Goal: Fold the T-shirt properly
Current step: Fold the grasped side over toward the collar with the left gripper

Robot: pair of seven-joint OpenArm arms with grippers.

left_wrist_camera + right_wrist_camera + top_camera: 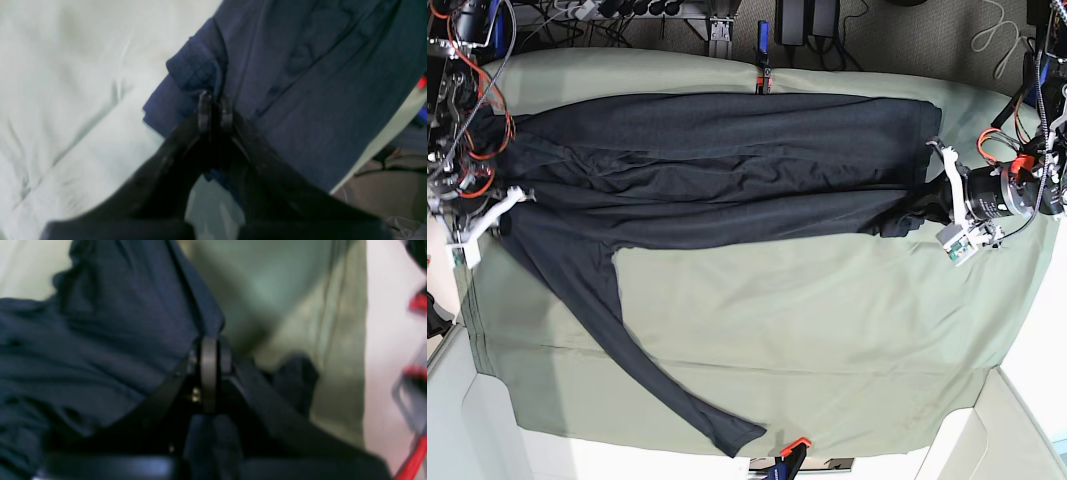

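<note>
My tabletop is covered by one olive-green cloth sheet [827, 330], the biggest thing in the base view, spreading from nine o'clock to three o'clock and down to six. On its upper half, from ten o'clock across to two o'clock, lies the one T-shirt [727, 170], dark, long-sleeved and wrinkled, folded lengthwise into a broad band. One sleeve [642, 360] trails away from the band at nine o'clock and runs slantwise down to about six o'clock, lying flat on the sheet. I have two arms on it. My left claw [935, 200] sits at three o'clock in the base view, at the band's end; through my left wrist camera the left claw [215, 111] has its tips pressed together on a bunched fold of the shirt, a ribbed hem curling just above them at twelve o'clock. My right claw [499, 205] is at nine o'clock in the base view; through my right wrist camera, though blurred, the right claw [210, 370] is pinched shut with shirt fabric draped against it from nine o'clock. Two orange clamps hold the sheet's edge, one [762, 80] at twelve o'clock and one [795, 447] at six. Red cables [472, 70] hang around my right arm at ten o'clock.
</note>
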